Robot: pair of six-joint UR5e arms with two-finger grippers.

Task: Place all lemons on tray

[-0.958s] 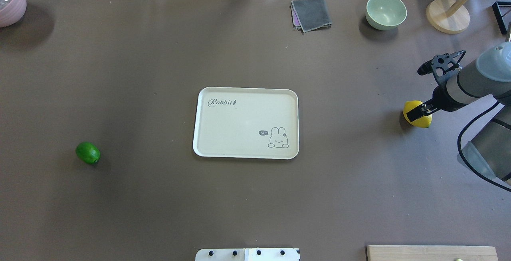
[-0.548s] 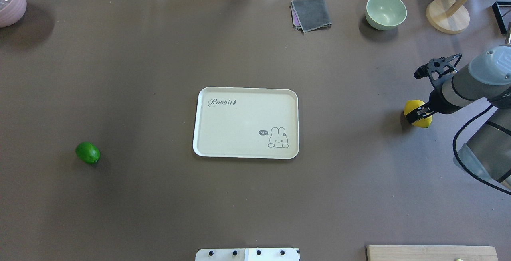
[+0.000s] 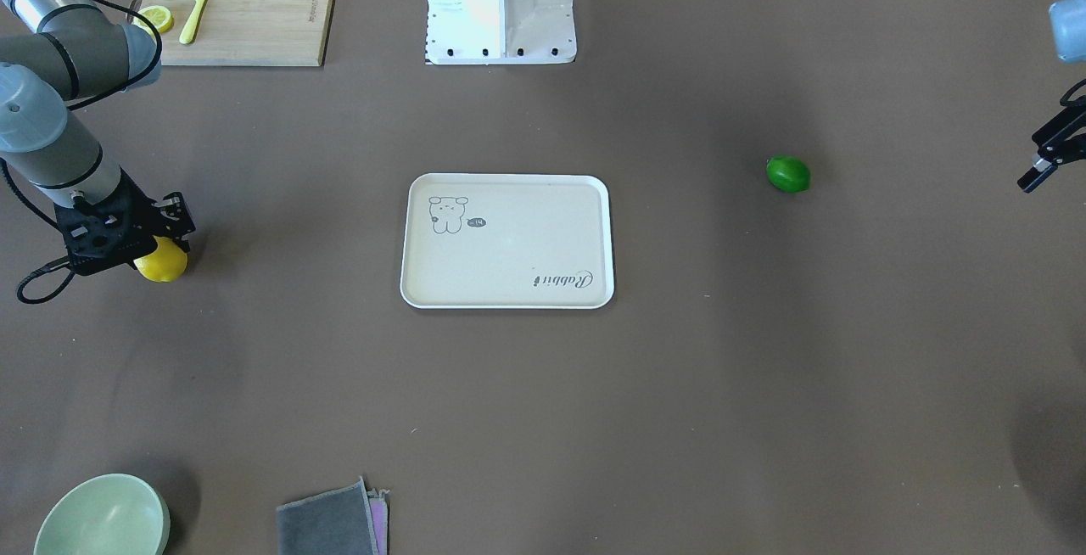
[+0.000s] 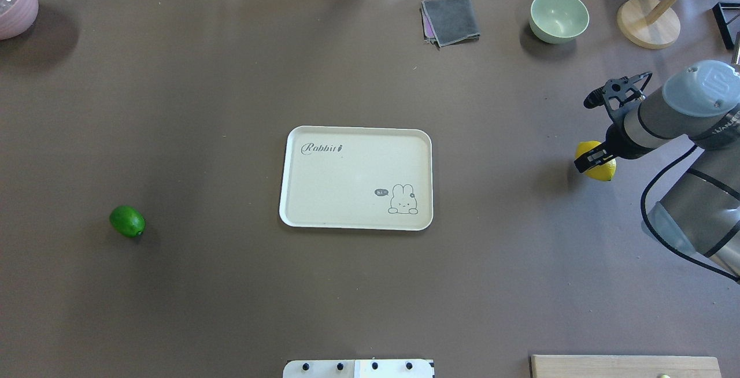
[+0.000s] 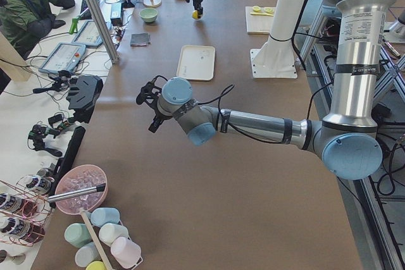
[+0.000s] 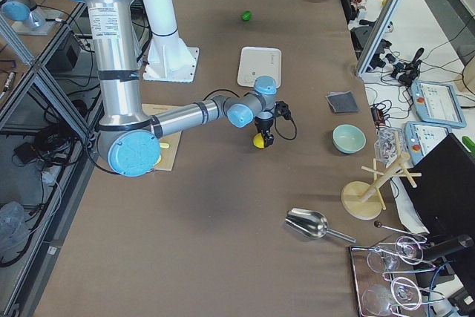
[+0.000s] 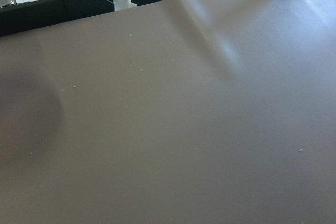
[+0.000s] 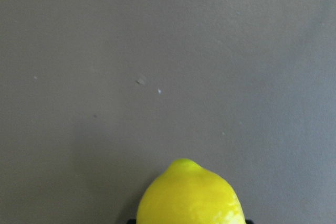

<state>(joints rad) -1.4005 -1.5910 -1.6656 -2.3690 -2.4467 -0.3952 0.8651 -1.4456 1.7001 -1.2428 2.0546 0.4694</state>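
My right gripper (image 4: 593, 159) is shut on the yellow lemon (image 4: 598, 164) and holds it just above the table, far to the right of the tray (image 4: 283, 193). The lemon also shows in the front view (image 3: 163, 265), under the gripper (image 3: 140, 251), and in the right wrist view (image 8: 189, 198). The cream tray (image 3: 507, 305) lies empty at the table's middle. The green lemon (image 4: 127, 221) lies on the table far left of the tray, also in the front view (image 3: 788, 174). My left gripper (image 3: 1045, 166) hangs open and empty beyond it.
A green bowl (image 4: 558, 17), a folded grey cloth (image 4: 451, 19) and a wooden stand (image 4: 647, 22) sit along the far edge, right of the middle. A pink bowl (image 4: 14, 2) is far left. A bamboo board (image 3: 242, 12) with lemon slices and a knife lies beside the robot base.
My right gripper has moved left toward the tray with the yellow lemon in it. The green lemon and the tray have not moved.
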